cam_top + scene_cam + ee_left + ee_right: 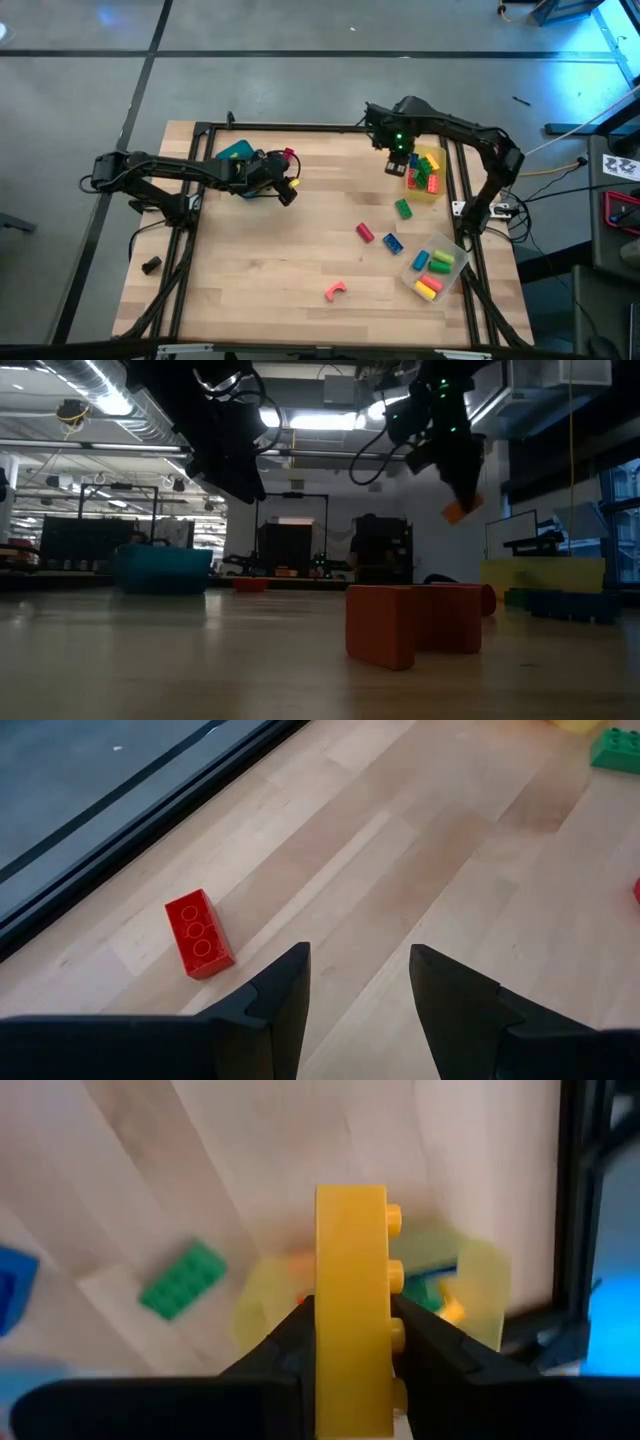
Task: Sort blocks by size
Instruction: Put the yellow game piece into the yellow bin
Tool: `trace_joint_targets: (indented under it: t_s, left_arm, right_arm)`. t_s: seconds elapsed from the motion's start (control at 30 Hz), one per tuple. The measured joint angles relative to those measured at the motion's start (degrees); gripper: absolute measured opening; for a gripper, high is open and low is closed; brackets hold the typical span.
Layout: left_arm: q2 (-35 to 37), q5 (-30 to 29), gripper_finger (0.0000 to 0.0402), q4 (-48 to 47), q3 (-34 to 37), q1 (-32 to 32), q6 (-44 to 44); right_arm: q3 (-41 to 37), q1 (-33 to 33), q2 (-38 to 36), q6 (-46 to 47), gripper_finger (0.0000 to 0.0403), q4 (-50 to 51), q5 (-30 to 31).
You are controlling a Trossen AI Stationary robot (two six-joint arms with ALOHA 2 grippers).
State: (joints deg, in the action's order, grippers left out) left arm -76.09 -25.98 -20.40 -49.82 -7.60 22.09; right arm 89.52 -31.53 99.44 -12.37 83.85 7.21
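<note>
The right claw (352, 1342) is clamped on a yellow brick (352, 1270), holding it up in the air, studs out to one side, long axis standing away from the fingers. In the high view it hangs at the upper right of the frame, just at the edge of the yellow tray (437, 192), which already holds a jumble of coloured pieces. From the wrist view the tray sits directly beyond the brick, so the drop looks like a short carry further over the rim, then release. That's my reading, anyway.

Over on the left, the left claw (358, 982) hovers with its fingers parted and nothing between them. A red brick (199, 933) lies flat on the table (290, 260) just ahead of it and off to one side, long axis angled across the line of the fingers, so this arm is clearly the nearer one for that piece. It sits beside the teal tray (234, 150) at upper left.

Loose in the middle right of the high view: a green brick (403, 208), a red cylinder (365, 232), a blue brick (393, 243), and a pink arch (335, 291) lower down. The clear tray (449, 244) at lower right holds several more.
</note>
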Motion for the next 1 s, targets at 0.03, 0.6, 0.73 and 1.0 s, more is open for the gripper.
trace_joint_targets:
  t_s: [0.03, 0.6, 0.73, 1.0]
  left_arm:
    - [0.0, 0.0, 0.0157, 0.0, 0.0, 0.0, 0.0]
    - [0.0, 0.0, 0.0157, 0.0, 0.0, 0.1, 0.0]
    - [0.0, 0.0, 0.0157, 0.0, 0.0, 0.1, 0.0]
    - [0.0, -0.1, 0.0157, 0.5, 0.0, -0.8, 0.6]
  right_arm:
    - [0.0, 0.0, -0.5, 0.3, 0.01, 1.3, 0.3]
    - [-17.5, 0.0, -17.7, 6.7, 0.0101, 0.2, 4.9]
    - [-23.8, 0.0, -20.3, 6.6, 0.0105, -3.7, 5.3]
    - [-30.2, 0.0, -20.4, 6.0, 0.0152, -7.3, 5.7]
